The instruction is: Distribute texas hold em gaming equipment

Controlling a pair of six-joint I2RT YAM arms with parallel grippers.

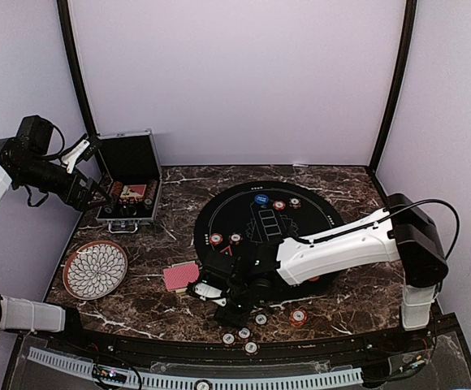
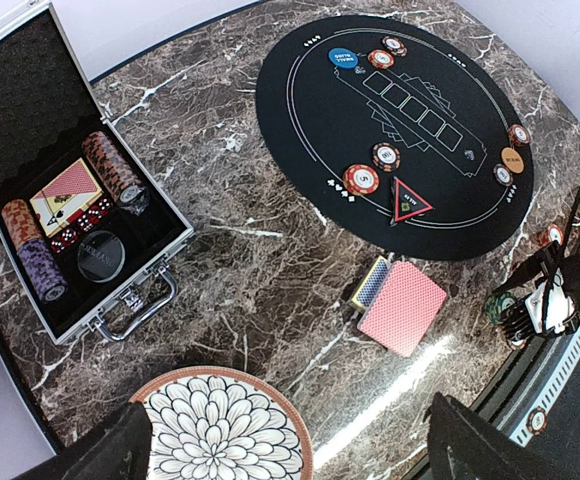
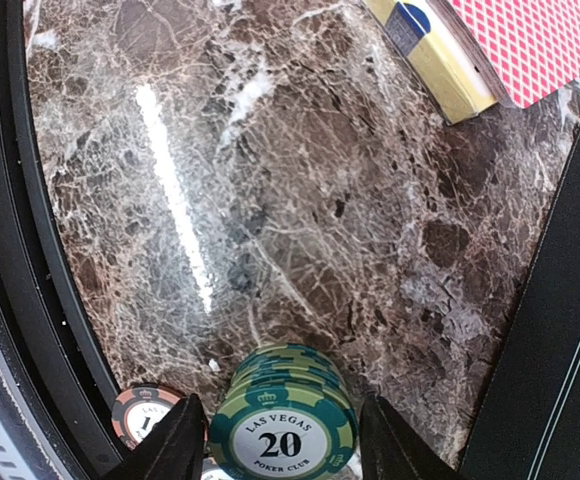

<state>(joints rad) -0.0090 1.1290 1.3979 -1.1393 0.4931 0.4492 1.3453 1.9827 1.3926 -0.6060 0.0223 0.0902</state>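
Presently: right gripper (image 3: 280,402) straddled green stack (image 3: 283,440), fingers close on both sides; gripped or merely flanked, could not tell. Stack appeared to sit on marble by near rail (image 3: 30,250), off mat (image 3: 570,350).
Risk: pinch on upper chips alone could shear stack and scatter the rest. Red chip (image 3: 142,415) just beside one finger, liable to be knocked.
Deck (image 3: 540,40) and box (image 3: 440,60) near, not obstructing.
Left gripper (image 2: 288,420) wide, empty, above plate (image 2: 220,430) beside case (image 2: 30,110).

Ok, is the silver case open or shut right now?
Open: the case lid is raised, with chip stacks and cards showing inside.
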